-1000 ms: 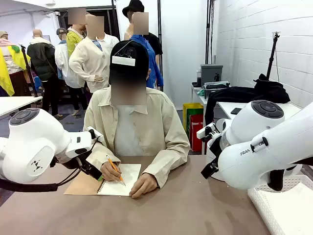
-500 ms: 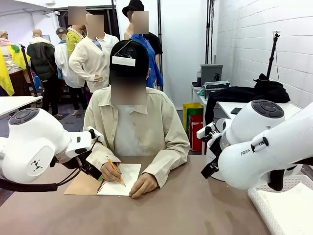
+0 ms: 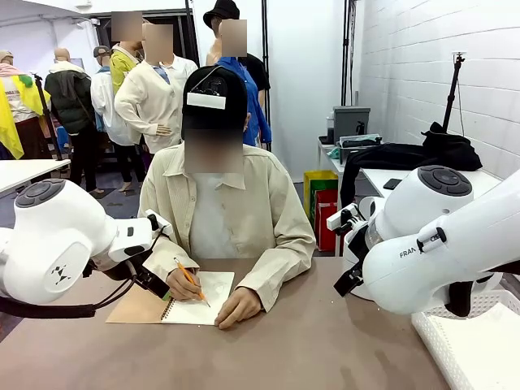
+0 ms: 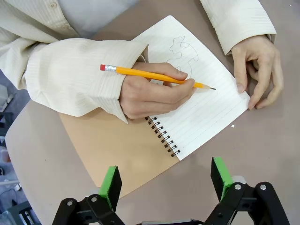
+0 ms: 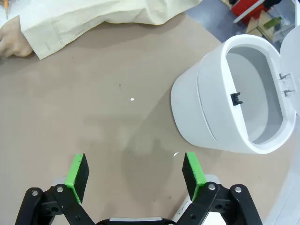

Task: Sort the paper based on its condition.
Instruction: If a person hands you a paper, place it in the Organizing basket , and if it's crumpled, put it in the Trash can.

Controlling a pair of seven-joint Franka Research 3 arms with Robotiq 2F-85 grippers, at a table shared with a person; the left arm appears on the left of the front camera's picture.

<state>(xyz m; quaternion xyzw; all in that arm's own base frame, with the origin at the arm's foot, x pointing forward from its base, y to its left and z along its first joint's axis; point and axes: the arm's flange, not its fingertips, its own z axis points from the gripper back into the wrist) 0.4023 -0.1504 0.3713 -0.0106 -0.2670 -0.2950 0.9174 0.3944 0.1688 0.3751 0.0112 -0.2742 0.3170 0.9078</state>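
Drawing hand [image 4: 150,96], pencil [image 4: 140,74] cover notebook [image 4: 206,117] before released left claw [image 4: 166,180]; white bin [image 5: 197,108] beside released right claw [image 5: 133,171].

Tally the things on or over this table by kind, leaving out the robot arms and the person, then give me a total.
Notebook: 1
Pencil: 1
Bin: 1
Basket: 1
Total: 4
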